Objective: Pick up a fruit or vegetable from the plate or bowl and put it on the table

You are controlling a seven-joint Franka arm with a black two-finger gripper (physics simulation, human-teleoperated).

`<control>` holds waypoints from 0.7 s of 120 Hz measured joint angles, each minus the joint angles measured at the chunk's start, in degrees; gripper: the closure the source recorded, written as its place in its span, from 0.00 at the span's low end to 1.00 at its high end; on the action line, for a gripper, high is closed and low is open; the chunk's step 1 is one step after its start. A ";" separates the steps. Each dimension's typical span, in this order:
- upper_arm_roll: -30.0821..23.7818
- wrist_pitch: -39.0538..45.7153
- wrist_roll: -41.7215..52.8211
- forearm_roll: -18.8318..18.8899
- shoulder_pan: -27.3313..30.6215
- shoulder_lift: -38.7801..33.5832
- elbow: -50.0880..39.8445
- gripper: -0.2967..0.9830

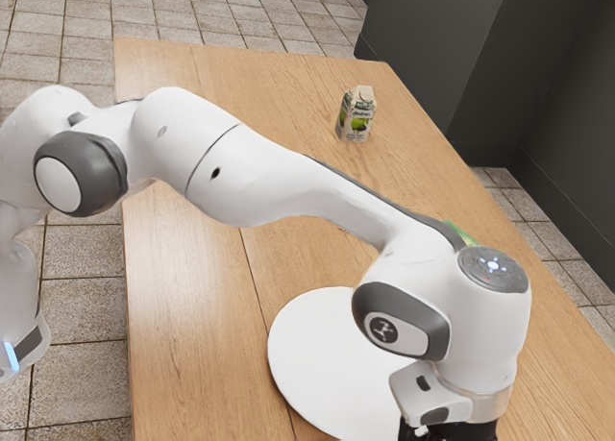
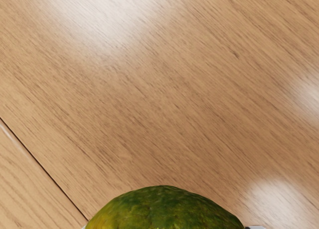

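At the lower edge of the exterior view is my gripper [image 1: 456,430], its fingers cut off by the frame. A green fruit or vegetable [image 2: 164,209] with a yellowish side shows large at the wrist view's lower edge. Small pale parts of my gripper [image 2: 169,227] flank it on both sides, touching it, so the gripper is shut on it. Wooden table [image 2: 149,104] shows beyond the fruit. In the exterior view the white plate [image 1: 312,364] lies under and beside the hand, partly covered by the arm.
A small drink carton [image 1: 356,114] stands at the far part of the table [image 1: 240,85]. Something green [image 1: 461,232] peeks out from behind the arm's wrist. Dark cabinets [image 1: 432,57] rise beyond the table's edge at the exterior view's right.
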 joint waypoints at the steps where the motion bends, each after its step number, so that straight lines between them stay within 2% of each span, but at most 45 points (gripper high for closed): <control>1: -0.01 0.02 0.00 0.03 -0.05 0.12 0.05 0.59; 16: 0.43 1.04 0.00 0.35 -0.56 0.61 -0.71 0.40; 30: 0.88 1.74 0.02 0.62 -0.72 0.04 -0.94 0.30; 38: 4.09 3.18 -0.10 2.93 0.24 -7.69 -4.95 0.28; 45: 7.64 4.70 -0.44 4.85 4.62 -18.42 -10.71 0.26; 53: 17.09 1.85 -4.35 2.33 11.85 -29.55 -22.05 0.25; 59: 21.85 -3.40 -9.41 1.47 21.27 -34.54 -25.88 0.25; 63: 23.17 -6.37 -13.40 2.79 28.68 -36.63 -27.05 0.24; 66: 23.75 -8.30 -16.43 3.72 31.09 -37.63 -27.57 0.24; 69: 24.15 -10.01 -19.38 4.48 29.27 -38.25 -27.92 0.24; 79: 24.59 -14.48 -28.30 6.08 13.22 -39.28 -28.35 0.24; 84: 24.50 -16.12 -32.29 6.53 10.02 -39.46 -28.37 0.23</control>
